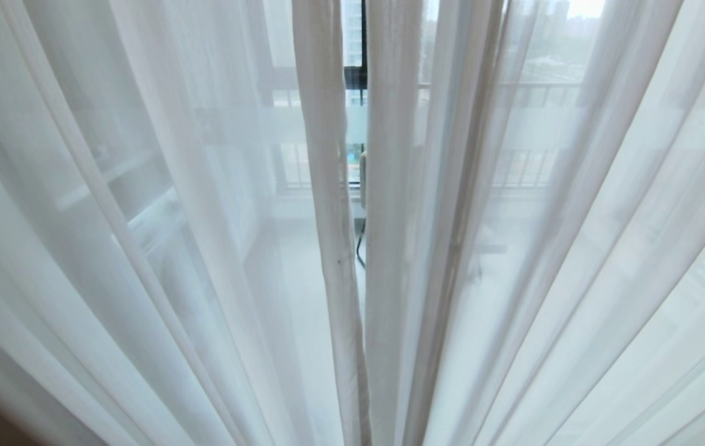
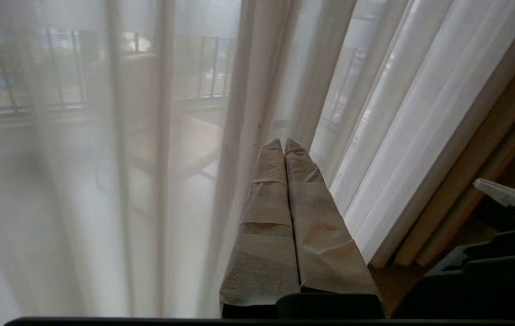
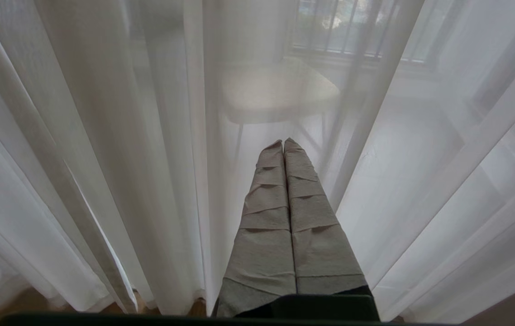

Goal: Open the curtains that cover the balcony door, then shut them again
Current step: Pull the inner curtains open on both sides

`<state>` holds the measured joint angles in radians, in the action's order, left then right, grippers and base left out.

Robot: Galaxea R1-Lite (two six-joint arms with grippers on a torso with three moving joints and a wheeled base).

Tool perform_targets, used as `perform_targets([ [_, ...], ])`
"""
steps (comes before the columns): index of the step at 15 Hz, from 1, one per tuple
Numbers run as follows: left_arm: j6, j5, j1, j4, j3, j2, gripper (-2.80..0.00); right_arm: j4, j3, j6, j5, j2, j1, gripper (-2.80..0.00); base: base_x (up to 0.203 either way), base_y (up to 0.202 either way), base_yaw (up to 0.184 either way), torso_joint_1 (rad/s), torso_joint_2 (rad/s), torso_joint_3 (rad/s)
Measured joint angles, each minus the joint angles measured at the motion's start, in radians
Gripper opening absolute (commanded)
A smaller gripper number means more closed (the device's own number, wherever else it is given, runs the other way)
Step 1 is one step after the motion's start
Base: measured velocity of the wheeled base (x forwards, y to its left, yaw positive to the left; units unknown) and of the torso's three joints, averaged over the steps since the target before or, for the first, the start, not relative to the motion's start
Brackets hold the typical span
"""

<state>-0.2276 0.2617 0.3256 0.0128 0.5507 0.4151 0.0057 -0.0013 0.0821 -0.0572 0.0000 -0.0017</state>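
- So, we stand right up against the curtains [image 1: 173, 248], whose sheer white folds fill the whole head view from left to right and hang all the way down.
- The two panels meet near the middle at a narrow gap [image 1: 357, 186]; through it we see the dark frame of the balcony door [image 1: 356, 74] and a strip of its glass beyond.
- Through the sheer cloth we make out a railing [image 1: 532, 93] on the far side and a pale floor, so we judge the drapes drawn shut and the opening not yet begun.
- Neither arm shows in the head view; both work low, below its lower edge.
- Our left gripper [image 2: 283, 144] has its wrapped fingers [image 2: 269, 190] pressed flat together, holding nothing, and it points at the thick hem fold just beside the parting, which looks the sensible place to hook the cloth and sweep it aside.
- To one side of it we see the opaque beige layer [image 2: 465, 149] bunched away from the sheer one.
- Our right gripper [image 3: 283, 144] also has its fingers closed on nothing, aimed at the sheer folds, with a pale chair [image 3: 280, 90] visible beyond the fabric.
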Motion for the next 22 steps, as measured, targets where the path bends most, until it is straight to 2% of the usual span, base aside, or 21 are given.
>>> perform_targets([
  [2, -0.013, 0.005, 0.096, 0.000, 0.088, 0.094, -2.80, 0.000, 0.000, 0.000, 0.000, 0.000, 0.000, -2.80, 0.000, 0.000, 0.000, 0.000, 0.00, 0.000],
  [7, -0.021, 0.044, 0.233, 0.009, 0.326, 0.360, -2.80, 0.000, 0.000, 0.000, 0.000, 0.000, 0.000, -2.80, 0.000, 0.000, 0.000, 0.000, 0.00, 0.000],
  [11, -0.022, 0.062, 0.356, 0.016, 0.448, 0.532, -2.80, 0.000, 0.000, 0.000, 0.000, 0.000, 0.000, -2.80, 0.000, 0.000, 0.000, 0.000, 0.00, 0.000],
  [12, -0.021, 0.061, 0.367, 0.029, 0.464, 0.565, 0.00, 0.000, 0.000, 0.000, 0.000, 0.000, 0.000, -2.80, 0.000, 0.000, 0.000, 0.000, 0.00, 0.000],
  [15, -0.021, 0.052, 0.374, 0.111, 0.501, 0.664, 0.00, 0.000, 0.000, 0.000, 0.000, 0.000, 0.000, -2.80, 0.000, 0.000, 0.000, 0.000, 0.00, 0.000],
  [18, -0.016, 0.039, 0.341, 0.158, 0.557, 0.767, 0.00, 0.000, 0.000, 0.000, 0.000, 0.000, 0.000, -2.80, 0.000, 0.000, 0.000, 0.000, 0.00, 0.000],
  [20, -0.002, -0.012, 0.317, 0.170, 0.612, 0.837, 0.00, 0.000, 0.000, 0.000, 0.000, 0.000, 0.000, -2.80, 0.000, 0.000, 0.000, 0.000, 0.00, 0.000],
  [22, 0.023, -0.101, 0.307, 0.204, 0.660, 0.902, 0.00, 0.000, 0.000, 0.000, 0.000, 0.000, 0.000, -2.80, 0.000, 0.000, 0.000, 0.000, 0.00, 0.000],
])
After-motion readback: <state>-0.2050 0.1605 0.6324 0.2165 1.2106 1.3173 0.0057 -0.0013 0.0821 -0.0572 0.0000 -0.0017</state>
